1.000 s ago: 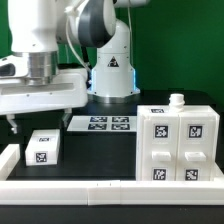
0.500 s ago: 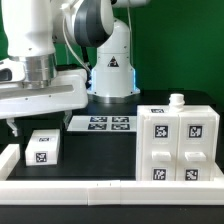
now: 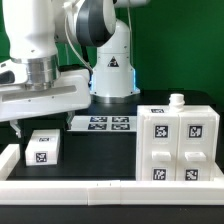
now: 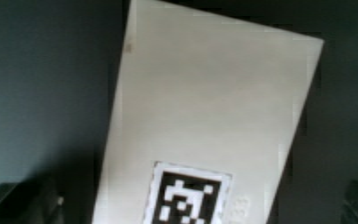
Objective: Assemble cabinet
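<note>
The cabinet [image 3: 178, 146], a white box-shaped body with several black-and-white tags and a small white knob [image 3: 177, 100] on top, stands at the exterior view's right. A loose white panel [image 3: 42, 148] with one tag lies at the left. My gripper [image 3: 39, 125] hangs open just above this panel, one dark finger on each side of it, not touching it. In the wrist view the panel [image 4: 211, 110] fills the middle, its tag near my gripper [image 4: 190, 208]. The dark fingertips [image 4: 23, 204] show at the two corners, apart from the panel.
The marker board [image 3: 105, 123] lies flat behind the panel, in front of the robot base [image 3: 110, 75]. A low white border rail [image 3: 100, 188] runs along the front edge, with a raised corner block [image 3: 8, 158] at the left.
My gripper has shifted slightly toward the exterior view's right, over the loose panel. The panel and cabinet have not moved.
</note>
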You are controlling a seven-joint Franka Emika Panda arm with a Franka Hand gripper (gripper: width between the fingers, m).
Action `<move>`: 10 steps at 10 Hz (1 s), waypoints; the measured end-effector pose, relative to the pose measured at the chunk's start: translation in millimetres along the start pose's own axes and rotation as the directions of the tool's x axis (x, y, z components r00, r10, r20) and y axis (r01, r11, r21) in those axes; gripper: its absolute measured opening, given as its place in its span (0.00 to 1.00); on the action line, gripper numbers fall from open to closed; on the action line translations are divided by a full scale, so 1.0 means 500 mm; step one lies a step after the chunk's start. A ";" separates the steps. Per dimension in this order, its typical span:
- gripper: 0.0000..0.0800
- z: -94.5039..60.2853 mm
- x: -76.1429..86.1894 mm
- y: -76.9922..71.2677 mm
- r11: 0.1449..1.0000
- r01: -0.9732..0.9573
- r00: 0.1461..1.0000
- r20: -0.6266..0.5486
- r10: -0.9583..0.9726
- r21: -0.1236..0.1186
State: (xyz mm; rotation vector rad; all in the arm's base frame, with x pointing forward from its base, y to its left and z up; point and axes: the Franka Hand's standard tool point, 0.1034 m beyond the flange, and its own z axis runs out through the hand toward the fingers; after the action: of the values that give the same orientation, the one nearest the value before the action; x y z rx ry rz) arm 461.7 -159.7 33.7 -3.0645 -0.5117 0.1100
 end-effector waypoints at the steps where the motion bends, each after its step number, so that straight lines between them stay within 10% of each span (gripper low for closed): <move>1: 1.00 0.004 0.000 0.000 1.000 0.003 1.000 -0.004 -0.003 -0.005; 10: 1.00 0.054 -0.011 -0.004 0.999 0.019 1.000 -0.017 -0.020 -0.029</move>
State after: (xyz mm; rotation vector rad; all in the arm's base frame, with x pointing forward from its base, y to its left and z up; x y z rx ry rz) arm 453.8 -158.8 7.0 -3.0850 -0.5474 0.0754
